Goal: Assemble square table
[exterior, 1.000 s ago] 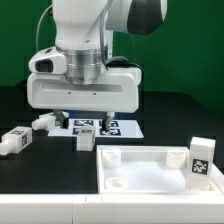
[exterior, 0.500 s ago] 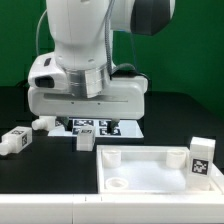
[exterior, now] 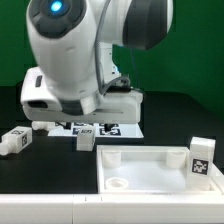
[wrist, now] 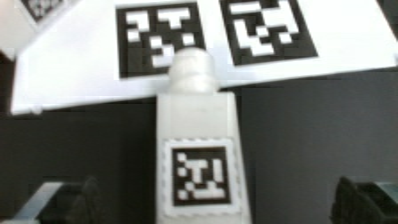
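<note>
Gripper (wrist: 205,203) hung wide open, empty, 1 tagged table leg (wrist: 196,120) centred between fingers (wrist: 54,200), likely lined up for grasp; marker board (wrist: 71,80) just beyond.

I can't see most of the marker board (exterior: 115,128) behind the arm (exterior: 70,60); the square panel (exterior: 140,152) runs off-frame; my wrist view is blurred.

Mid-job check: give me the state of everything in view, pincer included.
pincer: open, straddling a leg, not gripping.
leg under pincer: lying flat, tag up.
leftmost leg in exterior view: lying loose.
leg beside it: lying loose.
fourth leg: upright in the panel's corner.
square panel: rim up, near socket empty.
marker board: flat on table.
</note>
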You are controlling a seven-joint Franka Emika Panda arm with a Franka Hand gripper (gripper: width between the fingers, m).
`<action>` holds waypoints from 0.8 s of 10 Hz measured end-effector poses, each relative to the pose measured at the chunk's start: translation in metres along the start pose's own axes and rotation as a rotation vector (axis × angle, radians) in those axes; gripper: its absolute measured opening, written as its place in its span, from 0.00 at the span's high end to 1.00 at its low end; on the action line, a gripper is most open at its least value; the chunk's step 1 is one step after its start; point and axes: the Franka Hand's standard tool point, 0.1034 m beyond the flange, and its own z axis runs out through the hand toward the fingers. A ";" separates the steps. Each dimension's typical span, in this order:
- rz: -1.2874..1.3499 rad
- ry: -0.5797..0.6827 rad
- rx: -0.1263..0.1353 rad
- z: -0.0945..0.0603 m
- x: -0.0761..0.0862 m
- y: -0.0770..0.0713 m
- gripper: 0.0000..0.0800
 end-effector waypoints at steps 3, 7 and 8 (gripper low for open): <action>0.041 -0.091 -0.008 -0.009 0.013 0.001 0.19; -0.101 -0.098 -0.027 -0.005 0.015 -0.009 0.19; -0.113 -0.098 -0.027 -0.004 0.015 -0.010 0.19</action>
